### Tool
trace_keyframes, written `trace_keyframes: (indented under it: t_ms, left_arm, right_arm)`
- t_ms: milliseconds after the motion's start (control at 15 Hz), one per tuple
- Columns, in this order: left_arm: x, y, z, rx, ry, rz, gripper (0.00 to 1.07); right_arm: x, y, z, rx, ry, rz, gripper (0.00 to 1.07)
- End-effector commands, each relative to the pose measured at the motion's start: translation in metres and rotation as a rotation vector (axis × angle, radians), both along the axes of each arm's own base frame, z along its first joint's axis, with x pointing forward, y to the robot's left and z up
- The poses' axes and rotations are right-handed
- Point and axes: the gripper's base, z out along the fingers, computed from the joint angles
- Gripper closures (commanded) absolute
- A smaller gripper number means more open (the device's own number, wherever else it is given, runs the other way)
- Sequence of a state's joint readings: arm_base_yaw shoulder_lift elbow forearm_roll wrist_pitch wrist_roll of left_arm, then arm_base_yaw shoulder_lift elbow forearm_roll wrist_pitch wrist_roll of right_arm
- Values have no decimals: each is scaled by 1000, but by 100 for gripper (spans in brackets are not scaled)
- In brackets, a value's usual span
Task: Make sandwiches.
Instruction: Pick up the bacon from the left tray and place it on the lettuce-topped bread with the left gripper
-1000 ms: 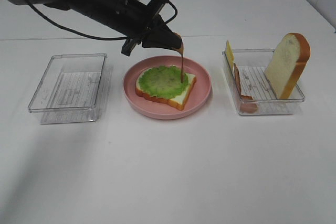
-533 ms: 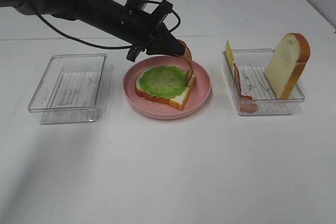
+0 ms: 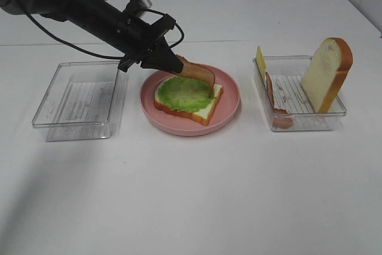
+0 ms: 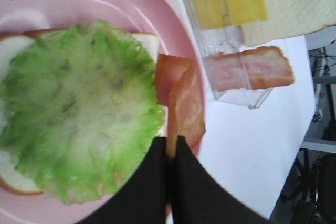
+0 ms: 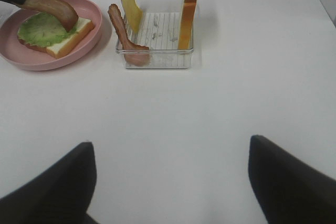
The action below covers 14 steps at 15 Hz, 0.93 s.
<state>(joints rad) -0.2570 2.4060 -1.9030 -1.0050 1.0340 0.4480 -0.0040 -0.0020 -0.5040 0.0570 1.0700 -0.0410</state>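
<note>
A bread slice topped with a green lettuce leaf point(image 3: 184, 91) lies on the round pink plate point(image 3: 230, 103). My left gripper point(image 3: 178, 63) is shut on a reddish-brown bacon strip point(image 3: 202, 74), which droops from the fingertips down to the bread's right edge. In the left wrist view the bacon strip point(image 4: 185, 103) lies folded beside the lettuce point(image 4: 79, 108), pinched in the left gripper point(image 4: 169, 150). A second bread slice point(image 3: 326, 73), a cheese slice point(image 3: 260, 59) and another bacon strip point(image 3: 271, 95) stand in the right tray. My right gripper point(image 5: 170, 179) is open over bare table.
A clear tray point(image 3: 77, 100) stands left of the plate with nothing in it. The clear tray point(image 3: 298, 120) on the right holds the remaining ingredients. White table stretches in front of the plate and trays.
My left gripper has moved left and lower with the bacon strip. The strip went from hanging straight down to lying slanted over the lettuce's right edge.
</note>
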Motion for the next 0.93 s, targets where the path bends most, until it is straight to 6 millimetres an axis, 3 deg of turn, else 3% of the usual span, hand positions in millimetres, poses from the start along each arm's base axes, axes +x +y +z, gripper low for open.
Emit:
trace_keyframes:
  t_ms: [67, 533, 667, 867, 933]
  left_arm:
    - [0, 8, -5, 104, -3, -4, 107]
    - [4, 12, -8, 159, -14, 43, 106]
    - [5, 12, -8, 161, -22, 49, 94]
    - [5, 12, -8, 161, -26, 55, 62]
    - [5, 12, -8, 160, -26, 55, 57]
  right_arm:
    - [-1, 0, 0, -1, -21, -8, 31]
    - [-1, 0, 0, -1, -21, -8, 31]
    - [-1, 0, 0, -1, -21, -8, 31]
    - [-1, 0, 0, -1, -21, -8, 31]
    - [-1, 0, 0, -1, -21, -8, 31]
